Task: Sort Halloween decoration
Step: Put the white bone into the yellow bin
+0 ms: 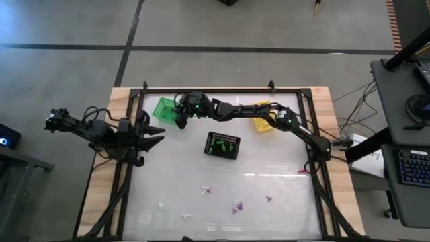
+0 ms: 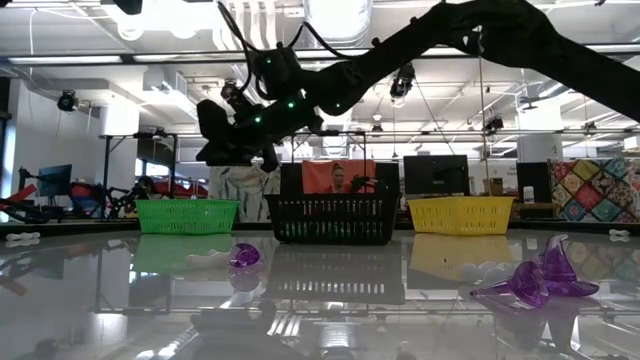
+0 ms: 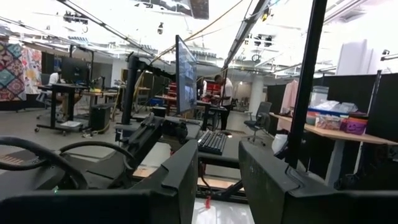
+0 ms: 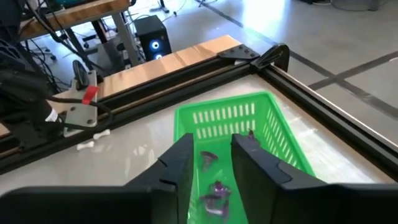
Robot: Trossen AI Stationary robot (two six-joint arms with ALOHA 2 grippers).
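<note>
My right gripper [image 4: 211,163] hangs over the green basket [image 4: 273,134] near the far left corner of the tabletop [image 1: 269,168]. Its two dark fingers [image 4: 177,168] stand parted with a clear gap between them, holding nothing. Straight below that gap, a few small purple trinkets [image 4: 214,190] lie on the basket's floor. Seen from table height, this gripper floats above the basket rim without touching it.

My left gripper [image 3: 217,180] waits at the left edge of the tabletop, pointing out into the room. Its fingers are spread apart and empty.

A black basket [image 1: 222,145] sits near the middle of the tabletop, and a yellow basket [image 1: 262,126] sits toward the far right, partly under my right arm. The other Halloween decoration pieces [image 1: 236,204], tiny purple and white shapes, lie scattered along the near edge. From table height, two purple pieces lie close to the camera on the right.
</note>
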